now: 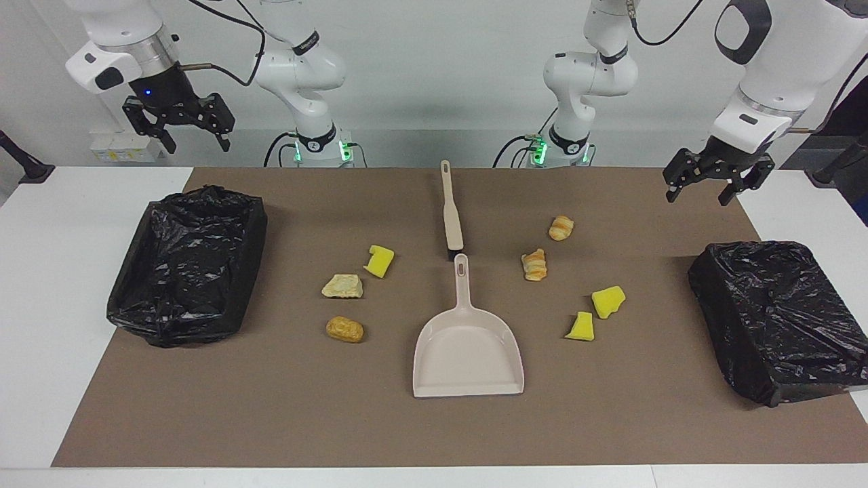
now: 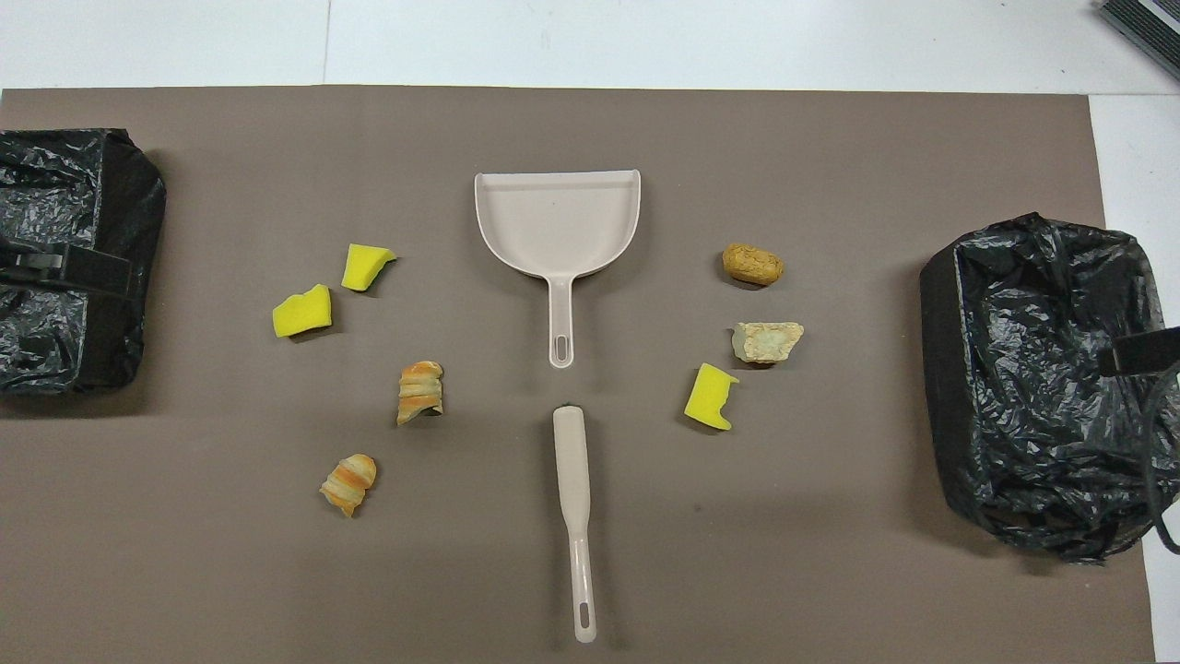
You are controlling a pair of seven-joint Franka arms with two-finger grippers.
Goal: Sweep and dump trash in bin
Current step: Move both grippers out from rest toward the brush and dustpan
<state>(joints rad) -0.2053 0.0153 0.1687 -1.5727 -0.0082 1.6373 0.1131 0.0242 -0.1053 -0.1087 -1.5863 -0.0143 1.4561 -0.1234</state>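
Glossy crinkled plastic bin (image 1: 186,264) liners; smooth matt plastic dustpan (image 1: 468,356).

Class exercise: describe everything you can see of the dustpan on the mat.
The dustpan is beige, apparently plastic, with a flat scoop, raised walls and a slim handle ending in a hanging slot. It lies flat and empty mid-mat, mouth pointing away from the robots, handle toward the brush, a small gap between them. Nothing touches it but the mat.

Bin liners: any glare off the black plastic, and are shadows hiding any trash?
Facing view: speckled highlights on both bin liners, not blown out; short soft shadows under the dustpan and the yellow sponge chunks, nothing hidden. Overhead view: same crinkle glare on the liners; croissants and brush sharp, evenly lit.
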